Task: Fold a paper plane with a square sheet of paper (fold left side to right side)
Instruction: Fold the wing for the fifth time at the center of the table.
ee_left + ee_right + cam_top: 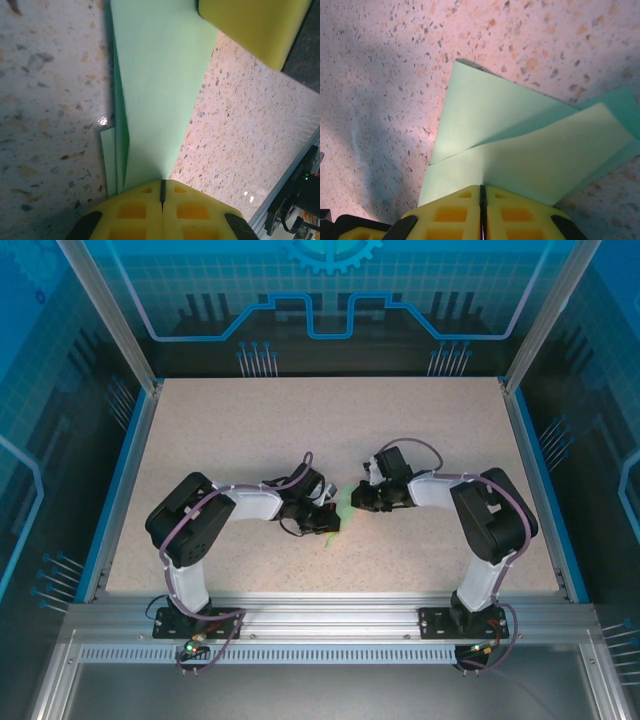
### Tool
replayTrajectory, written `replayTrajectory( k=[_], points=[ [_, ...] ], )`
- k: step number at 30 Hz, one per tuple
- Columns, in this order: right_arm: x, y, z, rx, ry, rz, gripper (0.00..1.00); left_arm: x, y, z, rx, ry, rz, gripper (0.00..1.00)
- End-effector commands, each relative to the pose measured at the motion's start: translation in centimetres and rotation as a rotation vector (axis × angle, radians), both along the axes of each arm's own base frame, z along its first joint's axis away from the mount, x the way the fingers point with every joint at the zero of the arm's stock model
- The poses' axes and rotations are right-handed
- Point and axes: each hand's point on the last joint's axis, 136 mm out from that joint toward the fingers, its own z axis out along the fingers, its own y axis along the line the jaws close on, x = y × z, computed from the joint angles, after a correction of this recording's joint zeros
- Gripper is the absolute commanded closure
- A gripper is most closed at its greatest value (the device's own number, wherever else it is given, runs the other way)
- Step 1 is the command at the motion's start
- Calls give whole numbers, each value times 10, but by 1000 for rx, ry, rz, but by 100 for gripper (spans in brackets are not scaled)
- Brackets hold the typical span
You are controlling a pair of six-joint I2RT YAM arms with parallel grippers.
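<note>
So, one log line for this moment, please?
left hand: shut on green paper | right hand: shut on green paper | fold: unfinished

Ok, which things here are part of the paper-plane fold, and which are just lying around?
Job: green paper, partly folded; left gripper, shut; right gripper, shut.
Just surroundings: speckled table; aluminium frame; blue backdrop panels.

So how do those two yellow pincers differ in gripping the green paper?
The left yellow pincer grips the pale green folded paper at a narrow end; the right yellow pincer grips a broad edge. The left reaches from the left, the right from the right. Both are shut.
</note>
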Motion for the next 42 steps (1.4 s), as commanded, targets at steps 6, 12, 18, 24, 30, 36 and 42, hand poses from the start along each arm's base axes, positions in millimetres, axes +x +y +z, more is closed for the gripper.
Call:
replayTrajectory(
  k=[6,12,18,24,30,36,42],
  points=[
    [30,-30,-10,-58,-12,-69,90,-23,28,-31,124,86,1,100],
    [38,-40,-11,-42,-6,-91,90,-23,29,-32,125,88,2,100],
    [45,-47,-11,-17,-1,-106,90,-22,29,-32,123,90,2,100],
    [55,-57,-13,18,6,-135,90,-22,29,-32,119,90,2,100],
    [66,-70,-11,36,9,-160,90,-22,29,-31,117,88,2,100],
    [75,-81,-10,48,9,-180,90,-22,29,-31,116,88,1,100],
    [84,-90,18,64,-58,-204,90,-22,28,-29,109,83,1,100]
  ],
)
